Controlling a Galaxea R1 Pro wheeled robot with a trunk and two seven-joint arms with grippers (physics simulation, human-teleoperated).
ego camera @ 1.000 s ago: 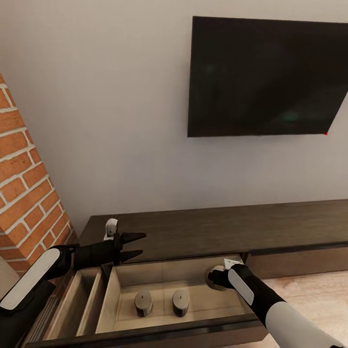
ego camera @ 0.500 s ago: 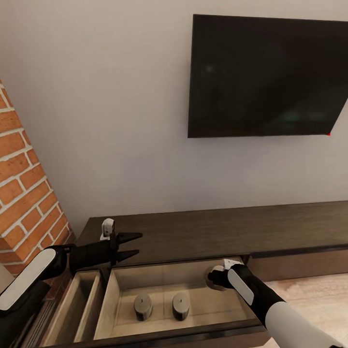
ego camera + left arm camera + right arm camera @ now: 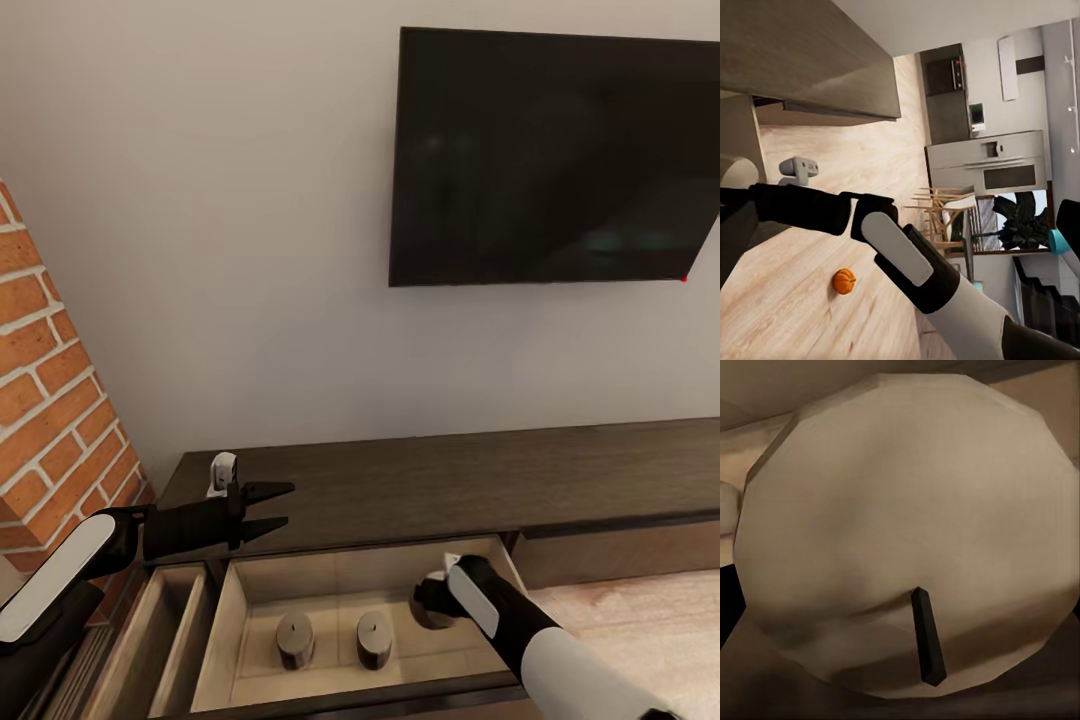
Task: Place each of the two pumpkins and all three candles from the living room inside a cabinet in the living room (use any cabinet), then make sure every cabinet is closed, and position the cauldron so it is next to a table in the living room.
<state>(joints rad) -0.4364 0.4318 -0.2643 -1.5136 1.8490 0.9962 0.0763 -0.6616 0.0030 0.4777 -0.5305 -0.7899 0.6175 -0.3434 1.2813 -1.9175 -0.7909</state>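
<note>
Right gripper (image 3: pixel 432 600) lowered candle (image 3: pixel 907 532) into cabinet (image 3: pixel 330 585).

Head view: camera stands high, facing forward and down at a wall with a television (image 3: pixel 545 155), the long dark cabinet (image 3: pixel 440 475) and its open drawer (image 3: pixel 340 600) at the lower edge; brick column (image 3: pixel 50 380) at the view's left. Medium range.

Left wrist view: camera looks sideways across the wooden floor (image 3: pixel 862 165) toward a distant kitchen (image 3: pixel 982 157), with the cabinet's top close by. It shares the right arm (image 3: pixel 915 270) and the cabinet with the head view.

Right wrist view: camera sits very close on a candle (image 3: pixel 907 525), wick end toward the lens, inside the drawer seen from the head camera.
</note>
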